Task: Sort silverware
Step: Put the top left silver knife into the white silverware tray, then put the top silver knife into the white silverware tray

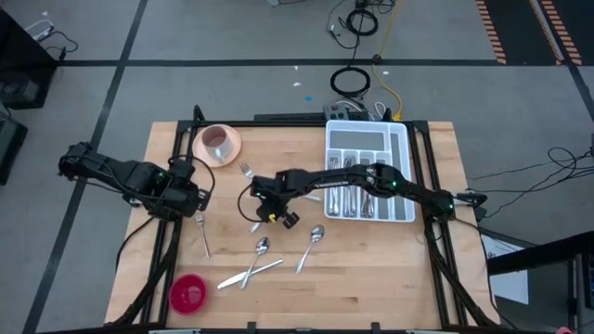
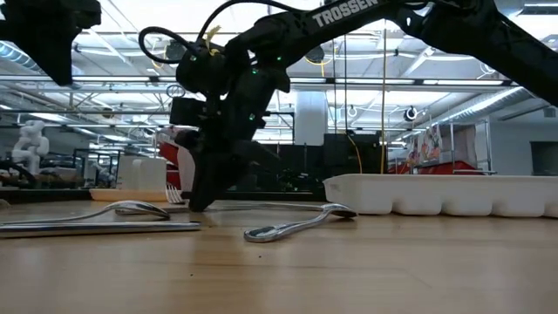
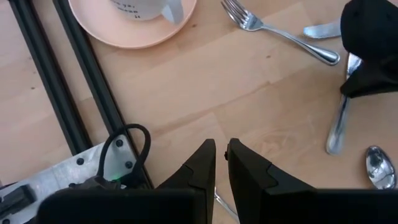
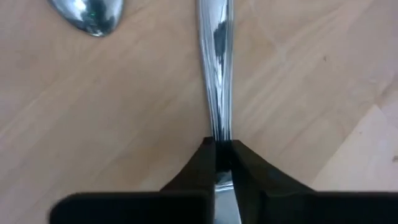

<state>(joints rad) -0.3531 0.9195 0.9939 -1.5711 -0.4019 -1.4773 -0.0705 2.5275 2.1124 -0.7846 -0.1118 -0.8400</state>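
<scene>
Loose silverware lies on the wooden table: a fork (image 1: 246, 172), two spoons (image 1: 262, 247) (image 1: 316, 237), a knife (image 1: 251, 272) and a piece (image 1: 202, 237) near my left gripper. My right gripper (image 4: 222, 152) reaches to the table's middle (image 1: 260, 219) and is shut on a slim silver piece (image 4: 216, 68) that lies on the wood. My left gripper (image 3: 222, 158) hovers over the table's left side, fingers almost together with nothing between them. More silverware fills the white tray (image 1: 368, 172). My right gripper pinches the silver piece's slim handle (image 4: 221, 138) between its two fingertips. The fingers come steeply from above, slanting from the table's right side. The rest of the piece runs on away from them, flat on the wood (image 3: 339, 124).
A white cup on its pink saucer (image 1: 220, 142) stands at the far left, a red round object (image 1: 188, 293) at the near left corner. Black frame rails (image 3: 87, 93) run along the table's left edge. Bare wood lies at the near right.
</scene>
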